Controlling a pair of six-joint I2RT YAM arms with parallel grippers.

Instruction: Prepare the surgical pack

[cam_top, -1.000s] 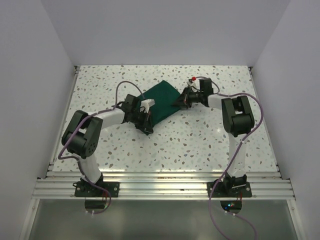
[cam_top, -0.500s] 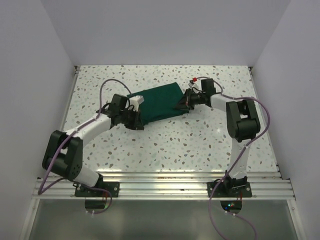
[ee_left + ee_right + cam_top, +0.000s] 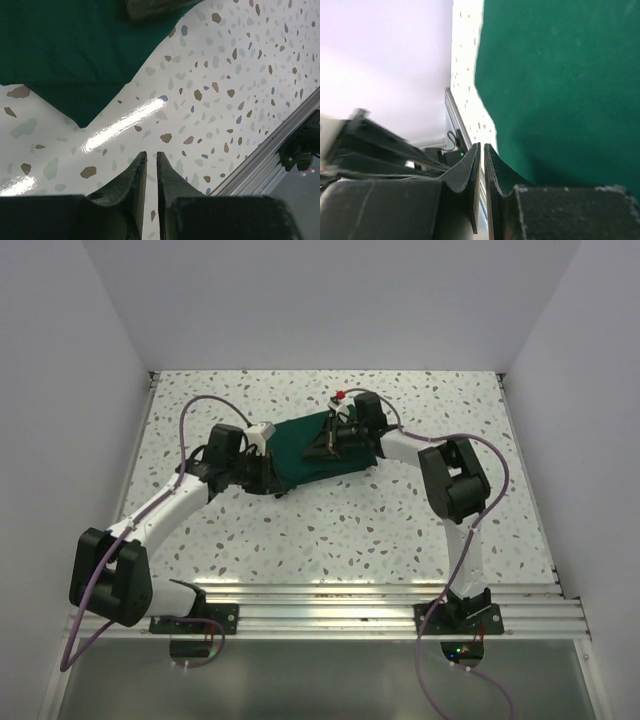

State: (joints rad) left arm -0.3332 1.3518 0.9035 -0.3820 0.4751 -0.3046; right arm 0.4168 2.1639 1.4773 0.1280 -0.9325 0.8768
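The surgical pack is a dark green fabric drape (image 3: 300,452) lying flat at the middle back of the table. It fills the upper left of the left wrist view (image 3: 65,50) and the right of the right wrist view (image 3: 560,75). My left gripper (image 3: 272,481) is raised at the drape's near-left edge; in its wrist view (image 3: 149,154) the jaws are shut with nothing between them, over bare table just short of a drape corner. My right gripper (image 3: 317,448) is over the middle of the drape; in its wrist view (image 3: 482,146) the jaws are shut and I see nothing between them.
The speckled white tabletop (image 3: 400,520) is walled at the back and both sides. An aluminium rail (image 3: 330,592) runs along the near edge and shows in the left wrist view (image 3: 265,150). Purple cables loop off both arms.
My right gripper has moved left from the drape's right edge to over its middle. My left arm has stretched out and shifted left. The drape has turned and shifted slightly.
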